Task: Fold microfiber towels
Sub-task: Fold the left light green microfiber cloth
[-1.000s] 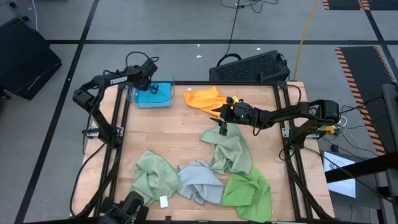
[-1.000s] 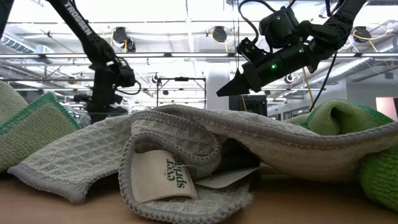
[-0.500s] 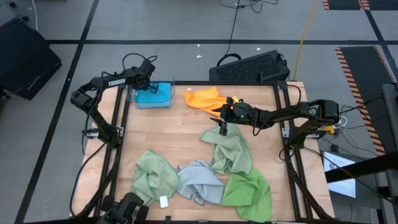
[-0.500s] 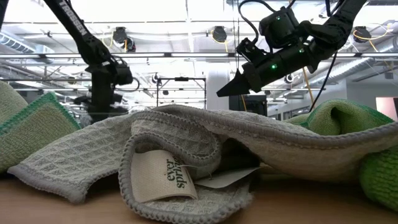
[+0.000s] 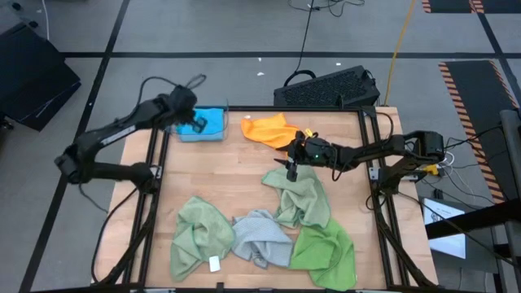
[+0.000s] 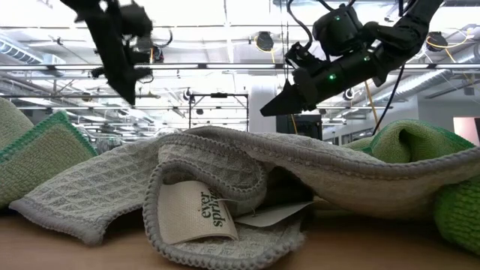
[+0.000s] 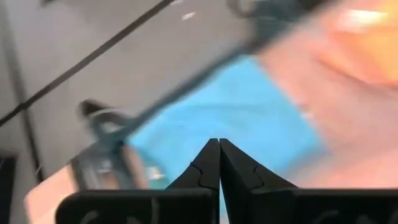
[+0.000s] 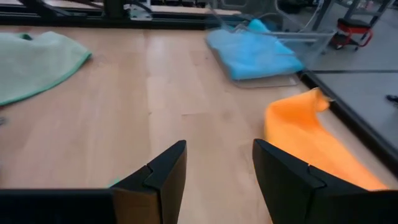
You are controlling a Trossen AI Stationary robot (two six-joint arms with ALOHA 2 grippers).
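Note:
My left gripper point(image 5: 194, 122) is shut and empty, raised over the bright blue towel point(image 5: 207, 124), which lies folded at the far left corner; the left wrist view shows the shut fingertips point(image 7: 219, 143) above it. My right gripper point(image 5: 291, 166) is open and empty, held above the far end of a pale sage green towel point(image 5: 299, 195); the low view shows it raised point(image 6: 266, 111). The orange towel point(image 5: 269, 129) lies crumpled at the far edge. Another sage green towel point(image 5: 199, 232), the light grey one point(image 5: 260, 238) and the bright green one point(image 5: 326, 248) lie crumpled along the near edge.
The blue towel rests in a clear tray point(image 8: 264, 79). Bare wood point(image 5: 220, 171) lies between the far towels and the near pile. Black frame rails point(image 5: 155, 175) run along the table's sides. A dark keyboard-like object point(image 5: 330, 85) sits beyond the far edge.
My left gripper has risen well above the blue towel, staying shut, while its arm has swung out toward the table's left side. My right gripper has stayed almost in place, open.

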